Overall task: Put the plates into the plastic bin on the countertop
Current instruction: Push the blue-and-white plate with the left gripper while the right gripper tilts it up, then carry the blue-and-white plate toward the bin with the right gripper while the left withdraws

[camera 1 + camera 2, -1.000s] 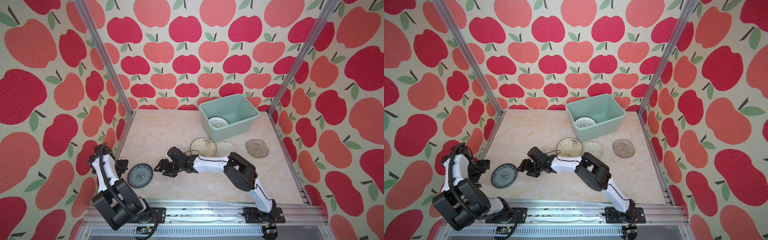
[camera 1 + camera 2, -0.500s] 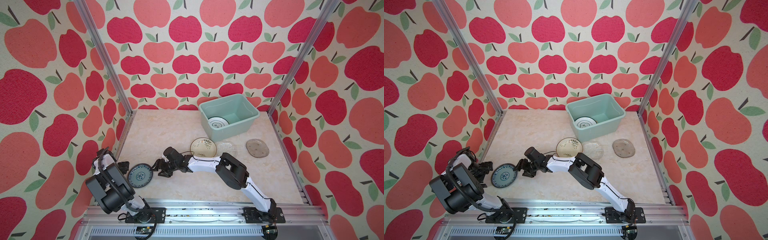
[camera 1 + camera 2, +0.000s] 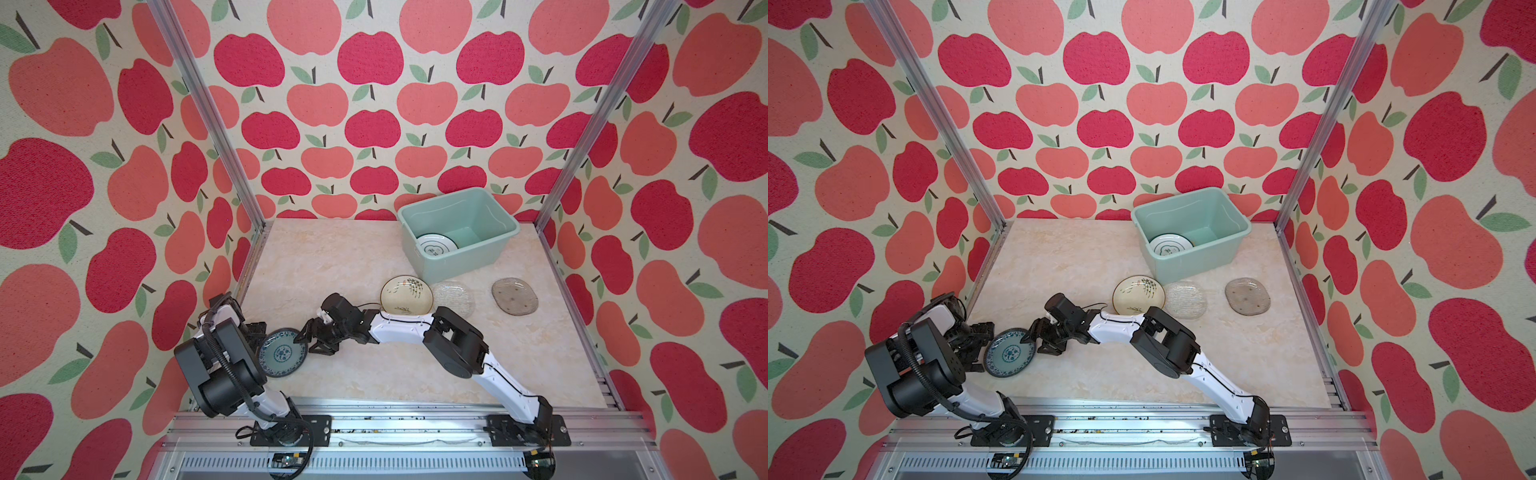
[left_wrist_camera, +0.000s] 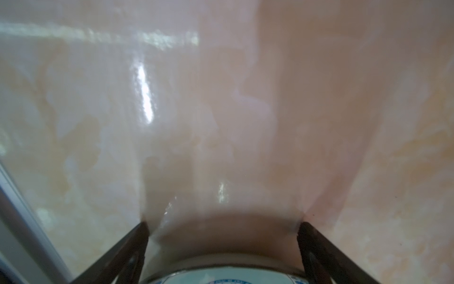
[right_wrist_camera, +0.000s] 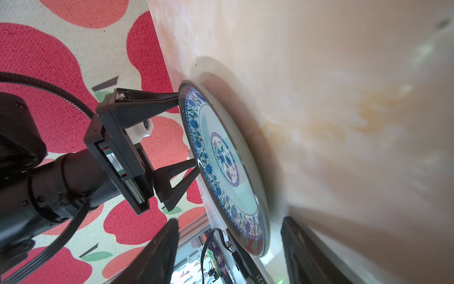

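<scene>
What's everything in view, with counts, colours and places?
countertop: 1, beige marble, under everything
plastic bin: 1, mint green, countertop's back right
white plate: 1, white, inside bin
cream plate: 1, cream, before bin
clear glass plate: 1, clear, beside cream plate
grey glass plate: 1, grey, right of clear glass plate
blue-patterned plate: 1, blue, white, front left
left pincer: 1, black, open, at blue-patterned plate's left rim
right pincer: 1, black, open, astride its right rim

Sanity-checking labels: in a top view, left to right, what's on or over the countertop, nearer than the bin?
left gripper, blue-patterned plate, right gripper, cream plate with plant drawing, clear glass plate, grey glass plate
</scene>
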Robot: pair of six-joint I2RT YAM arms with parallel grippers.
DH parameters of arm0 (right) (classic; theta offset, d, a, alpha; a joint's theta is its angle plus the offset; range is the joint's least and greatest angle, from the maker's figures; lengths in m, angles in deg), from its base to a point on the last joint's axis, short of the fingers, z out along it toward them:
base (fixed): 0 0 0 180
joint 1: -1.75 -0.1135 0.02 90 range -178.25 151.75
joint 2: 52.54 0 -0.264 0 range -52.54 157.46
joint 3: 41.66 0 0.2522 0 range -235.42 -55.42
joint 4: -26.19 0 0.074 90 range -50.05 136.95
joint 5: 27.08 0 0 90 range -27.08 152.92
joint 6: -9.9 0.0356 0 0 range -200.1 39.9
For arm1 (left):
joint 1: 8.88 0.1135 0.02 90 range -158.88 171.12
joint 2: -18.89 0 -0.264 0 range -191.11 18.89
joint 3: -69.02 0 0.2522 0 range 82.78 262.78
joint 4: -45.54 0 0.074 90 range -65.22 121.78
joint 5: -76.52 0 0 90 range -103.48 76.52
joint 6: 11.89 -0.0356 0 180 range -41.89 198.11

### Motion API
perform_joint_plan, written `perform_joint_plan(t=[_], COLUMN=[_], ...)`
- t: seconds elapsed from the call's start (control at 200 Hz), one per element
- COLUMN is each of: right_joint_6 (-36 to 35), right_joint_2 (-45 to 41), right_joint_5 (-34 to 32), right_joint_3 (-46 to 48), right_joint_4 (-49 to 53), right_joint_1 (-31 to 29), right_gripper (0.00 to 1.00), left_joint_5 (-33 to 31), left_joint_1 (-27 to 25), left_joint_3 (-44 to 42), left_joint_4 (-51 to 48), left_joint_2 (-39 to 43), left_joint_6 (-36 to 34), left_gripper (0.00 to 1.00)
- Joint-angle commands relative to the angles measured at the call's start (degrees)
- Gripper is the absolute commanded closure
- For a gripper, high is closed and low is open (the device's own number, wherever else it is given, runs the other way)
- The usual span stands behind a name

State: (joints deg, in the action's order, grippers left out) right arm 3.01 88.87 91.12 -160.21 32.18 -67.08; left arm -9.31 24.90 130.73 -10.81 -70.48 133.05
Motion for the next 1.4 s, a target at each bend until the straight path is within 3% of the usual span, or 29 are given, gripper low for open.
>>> perform_joint_plan(t=[0.0,0.31,0.805,1.101,1.266,1.396], right_joint_6=[1.0,0.06,-5.84,-13.93,-23.07,-31.69], right_joint_2=[1.58,-0.55,-8.68,-20.29,-29.29,-36.53], right_joint_5=[1.6,1.12,-5.05,-10.83,-12.89,-13.43], right_joint_3=[-1.38,0.72,6.53,11.96,13.87,15.08], right_joint_4=[-1.36,-1.61,4.27,11.96,22.42,30.78], right_joint_1=[0.28,0.72,1.05,3.07,6.93,11.74], right_gripper=[0.34,0.48,0.87,0.95,0.94,0.94], left_joint_5=[6.41,5.71,5.42,3.47,3.99,5.2], left_joint_1=[-3.35,-8.94,-12.99,-14.3,-15.89,-19.8], left_joint_3=[-3.29,-2.78,-1.04,5.57,12.17,14.9], left_joint_4=[3.82,2.64,-1.06,-8.67,-12.16,-8.84], left_joint_2=[-2.93,-2.67,2.22,12.37,22.31,30.7], left_joint_6=[4.33,7.33,9.35,6.08,2.59,1.85], left_gripper=[0.03,0.03,0.03,0.02,0.01,0.0])
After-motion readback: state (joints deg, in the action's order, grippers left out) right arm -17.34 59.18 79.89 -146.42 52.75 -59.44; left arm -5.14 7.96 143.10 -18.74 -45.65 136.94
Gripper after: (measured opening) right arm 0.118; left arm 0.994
